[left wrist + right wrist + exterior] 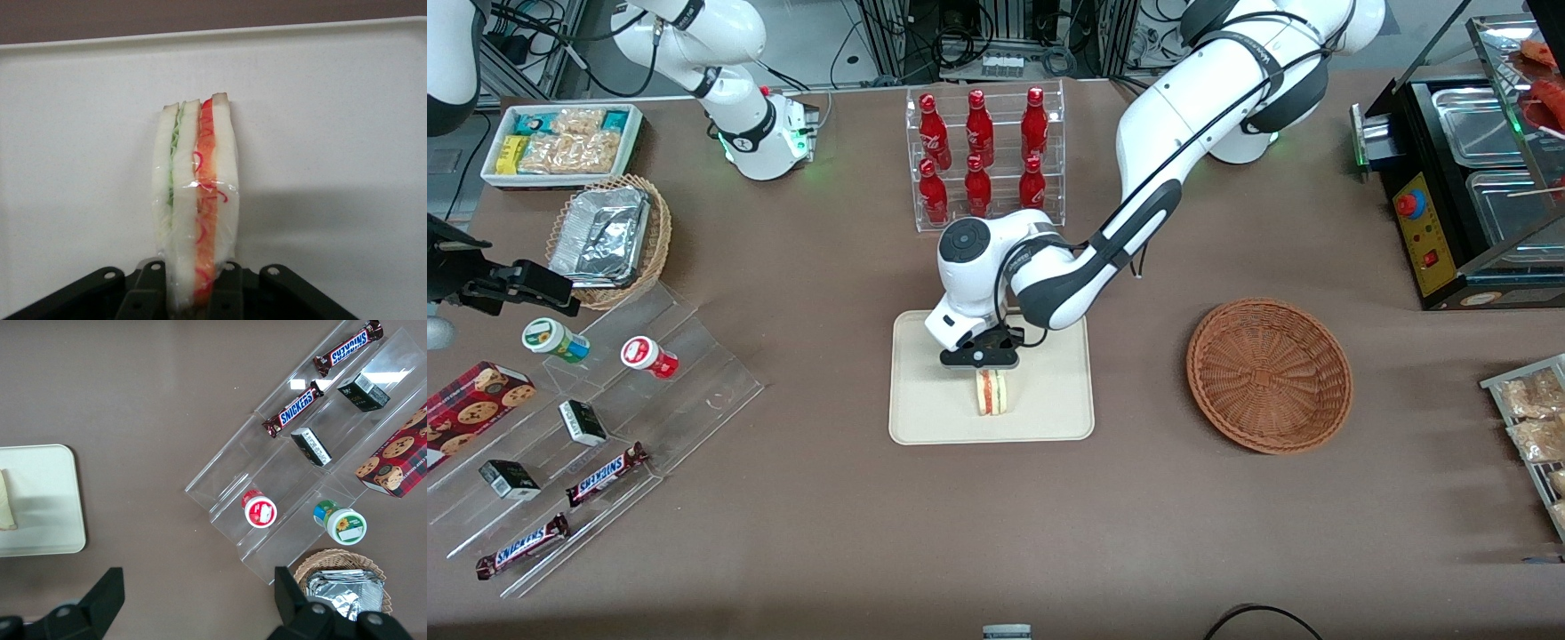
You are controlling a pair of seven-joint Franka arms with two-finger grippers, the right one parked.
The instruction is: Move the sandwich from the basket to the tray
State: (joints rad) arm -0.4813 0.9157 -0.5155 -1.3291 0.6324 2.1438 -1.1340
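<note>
One sandwich (991, 393) stood on edge on the one tray (1049, 418), its end pinched between the narrowly parted fingers (150, 293) of the tool (982, 359) above it, while the empty brown basket (1269, 374) lay well apart on the table (996, 533).

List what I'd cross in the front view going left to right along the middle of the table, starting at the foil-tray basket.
Foil-tray basket → red-lidded cup → tray, where the hand holds the sandwich upright → empty brown basket → black food warmer.
</note>
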